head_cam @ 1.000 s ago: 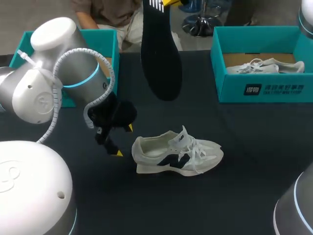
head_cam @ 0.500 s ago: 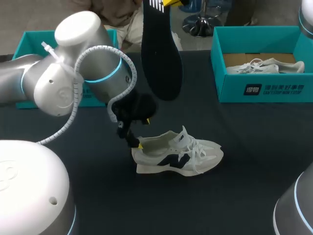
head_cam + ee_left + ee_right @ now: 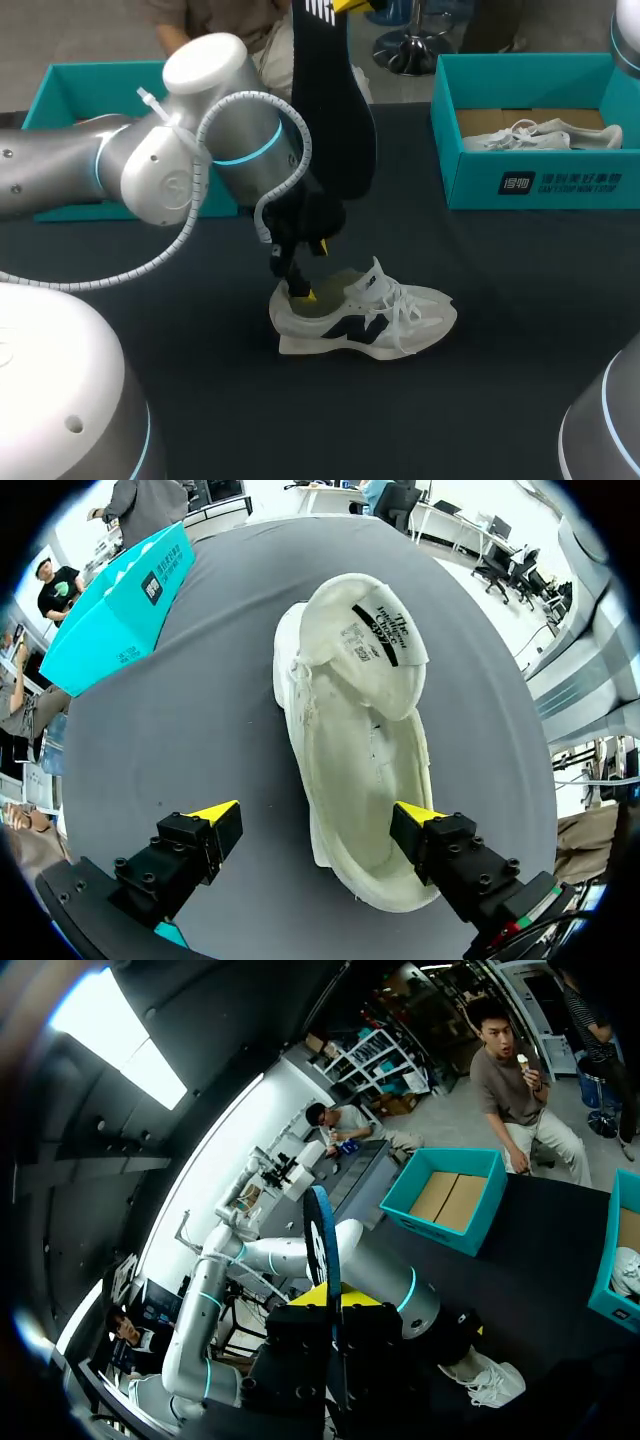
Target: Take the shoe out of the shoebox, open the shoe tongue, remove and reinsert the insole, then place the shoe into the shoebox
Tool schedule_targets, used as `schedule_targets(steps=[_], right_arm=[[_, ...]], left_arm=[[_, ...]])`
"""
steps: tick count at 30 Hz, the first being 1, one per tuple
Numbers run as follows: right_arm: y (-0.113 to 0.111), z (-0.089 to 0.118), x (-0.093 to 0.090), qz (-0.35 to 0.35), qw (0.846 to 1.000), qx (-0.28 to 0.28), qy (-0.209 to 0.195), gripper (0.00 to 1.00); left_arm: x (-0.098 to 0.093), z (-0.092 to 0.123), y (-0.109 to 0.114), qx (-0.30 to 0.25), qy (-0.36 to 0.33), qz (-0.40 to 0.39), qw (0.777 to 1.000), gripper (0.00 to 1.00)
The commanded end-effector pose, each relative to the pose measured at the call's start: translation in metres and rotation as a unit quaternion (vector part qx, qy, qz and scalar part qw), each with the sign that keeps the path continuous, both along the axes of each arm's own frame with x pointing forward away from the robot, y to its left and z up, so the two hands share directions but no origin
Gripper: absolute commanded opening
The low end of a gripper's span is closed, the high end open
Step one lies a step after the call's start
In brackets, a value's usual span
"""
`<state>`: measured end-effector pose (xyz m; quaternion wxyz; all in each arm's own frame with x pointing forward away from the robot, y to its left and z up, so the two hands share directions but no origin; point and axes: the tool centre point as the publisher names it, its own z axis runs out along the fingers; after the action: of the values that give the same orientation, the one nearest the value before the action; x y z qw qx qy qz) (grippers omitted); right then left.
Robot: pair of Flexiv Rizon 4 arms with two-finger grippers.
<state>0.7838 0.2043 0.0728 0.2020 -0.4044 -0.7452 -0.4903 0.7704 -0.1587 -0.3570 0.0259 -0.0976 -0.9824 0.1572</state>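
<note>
A white sneaker (image 3: 365, 315) with a dark side logo lies upright on the black table, toe to the right. My left gripper (image 3: 312, 272) hangs open over its heel. In the left wrist view the sneaker (image 3: 350, 720) has its tongue folded forward, and the left gripper (image 3: 318, 815) straddles one heel wall: one fingertip (image 3: 420, 815) over the hollow, the other over the table. The black insole (image 3: 330, 100) hangs high above the table, pinched at its upper end by my right gripper (image 3: 350, 5). Edge-on, the insole (image 3: 322, 1245) sits between the right gripper's (image 3: 330, 1298) shut fingers.
A teal shoebox (image 3: 540, 185) at the back right holds another white shoe (image 3: 545, 135). A second teal box (image 3: 80, 90) stands at the back left, partly behind my left arm (image 3: 180, 170). Bare black table lies in front of the sneaker.
My left arm has swung to the right, carrying its open gripper from the table left of the sneaker to over the heel. The insole and right arm have stayed put.
</note>
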Motion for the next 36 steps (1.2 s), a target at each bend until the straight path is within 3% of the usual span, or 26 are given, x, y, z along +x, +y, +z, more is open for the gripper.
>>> schedule_targets(steps=[1, 2, 3, 4, 5, 23, 36], right_arm=[[0.001, 0.0, 0.0, -0.001, 1.0, -0.001, 0.0, 0.0], [0.001, 0.0, 0.0, -0.001, 1.0, -0.001, 0.0, 0.0], [0.001, 0.0, 0.0, -0.001, 1.0, -0.001, 0.0, 0.0], [0.001, 0.0, 0.0, -0.001, 1.0, -0.001, 0.0, 0.0], [0.001, 0.0, 0.0, -0.001, 1.0, -0.001, 0.0, 0.0], [0.001, 0.0, 0.0, -0.001, 1.0, -0.001, 0.0, 0.0], [0.001, 0.0, 0.0, -0.001, 1.0, -0.001, 0.0, 0.0]], left_arm=[[0.004, -0.017, -0.016, 0.01, 0.004, -0.002, 1.0, 1.0], [0.004, -0.018, -0.016, 0.01, 0.005, -0.003, 1.0, 0.97], [0.003, -0.02, -0.017, 0.01, 0.005, -0.003, 1.0, 0.51], [0.002, -0.021, -0.017, 0.01, 0.008, -0.004, 1.0, 0.3], [0.001, -0.022, -0.017, 0.011, 0.009, -0.005, 1.0, 0.0], [-0.014, -0.034, -0.012, 0.009, 0.036, -0.014, 0.999, 0.0], [-0.008, -0.027, -0.003, -0.011, 0.049, -0.026, 0.998, 0.0]])
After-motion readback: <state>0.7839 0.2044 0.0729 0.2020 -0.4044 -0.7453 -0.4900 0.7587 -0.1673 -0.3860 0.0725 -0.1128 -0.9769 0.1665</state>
